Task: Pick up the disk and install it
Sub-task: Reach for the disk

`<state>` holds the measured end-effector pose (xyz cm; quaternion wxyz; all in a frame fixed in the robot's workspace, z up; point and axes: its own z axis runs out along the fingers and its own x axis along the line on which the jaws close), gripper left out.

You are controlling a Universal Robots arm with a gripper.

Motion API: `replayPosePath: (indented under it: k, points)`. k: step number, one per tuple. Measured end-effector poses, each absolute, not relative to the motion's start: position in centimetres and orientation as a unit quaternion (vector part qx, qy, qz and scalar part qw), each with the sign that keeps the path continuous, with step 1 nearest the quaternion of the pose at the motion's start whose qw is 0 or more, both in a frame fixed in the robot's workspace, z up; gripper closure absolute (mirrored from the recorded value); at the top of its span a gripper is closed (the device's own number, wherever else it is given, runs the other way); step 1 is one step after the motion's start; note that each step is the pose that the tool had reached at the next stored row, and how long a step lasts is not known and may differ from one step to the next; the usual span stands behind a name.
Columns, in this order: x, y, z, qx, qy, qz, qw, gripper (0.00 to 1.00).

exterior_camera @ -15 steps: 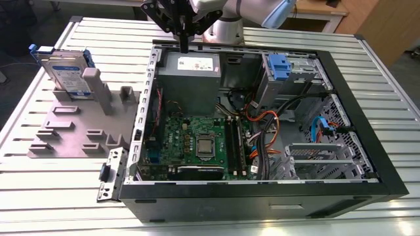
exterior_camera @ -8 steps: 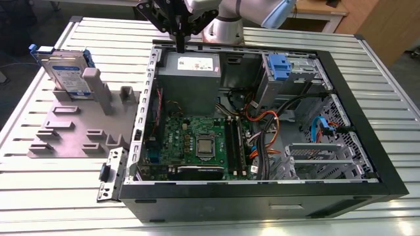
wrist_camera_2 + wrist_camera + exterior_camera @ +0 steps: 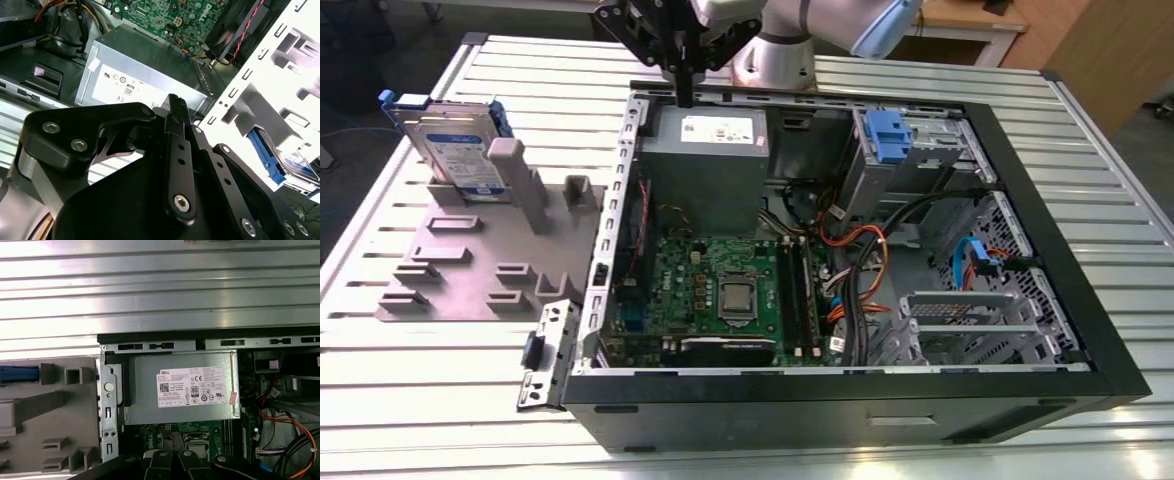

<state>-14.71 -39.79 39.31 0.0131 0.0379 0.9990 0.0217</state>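
The gripper (image 3: 683,92) is hanging with its fingers pressed together on nothing, just above the power supply (image 3: 707,150) inside the computer case (image 3: 854,385). Well apart, on the exterior view's left, the disk (image 3: 456,150) is standing upright in a grey fixture (image 3: 467,280). It is looking rigid, dense, smooth and knock-sensitive; I am judging its flat faces the safest hold. The exterior view is giving its label, whereas the first wrist view is catching its blue carrier (image 3: 17,374) edge-on

Printed sticker (image 3: 192,386) on power supply (image 3: 145,385), label (image 3: 458,152) on disk (image 3: 438,125)
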Motion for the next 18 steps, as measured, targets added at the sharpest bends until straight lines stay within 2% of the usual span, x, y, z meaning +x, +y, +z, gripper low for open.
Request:
replayPosePath:
  k: [18]
  points:
    - [-15.9, -39.6, 39.3, 0.038, 0.999, 0.022, 0.013, 0.89]
